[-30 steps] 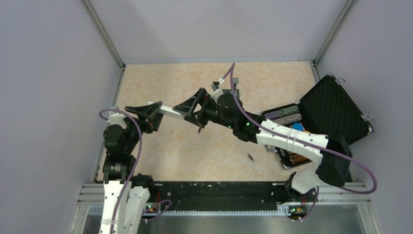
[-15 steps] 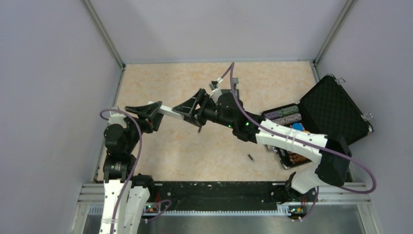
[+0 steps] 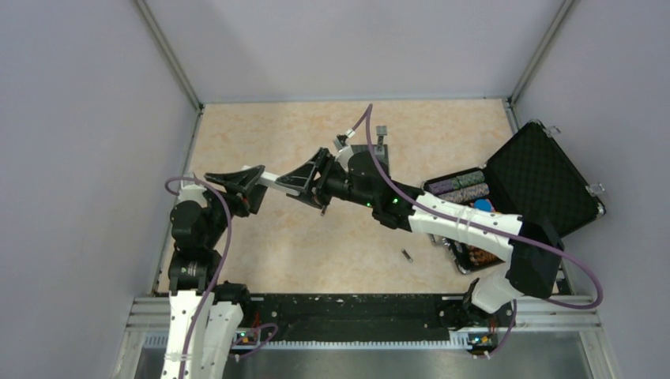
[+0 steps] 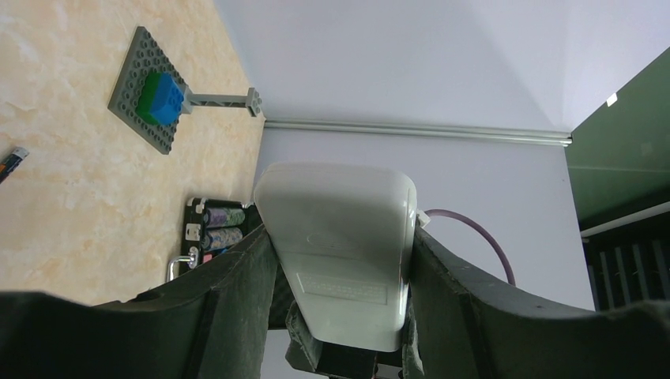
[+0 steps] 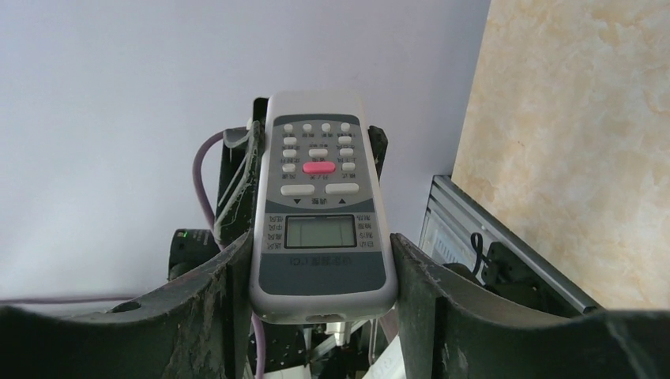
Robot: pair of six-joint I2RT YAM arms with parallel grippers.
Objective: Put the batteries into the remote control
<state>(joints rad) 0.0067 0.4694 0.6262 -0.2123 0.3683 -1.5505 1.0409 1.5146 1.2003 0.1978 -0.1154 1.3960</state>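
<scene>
Loading not begun. The remote control (image 5: pixel 320 229) is held above the table (image 3: pixel 316 260), the left gripper (image 4: pixel 340 237) clamped on its sides, the right gripper (image 5: pixel 320 249) closed against the screen end. Battery cover appears on. Two batteries lie loose on the table; none seems inserted

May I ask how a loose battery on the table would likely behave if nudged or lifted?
The battery is a slim cylinder lying on its side, so it would probably roll when nudged. Being tiny, it likely lifts easily but may slip from a grasp.
</scene>
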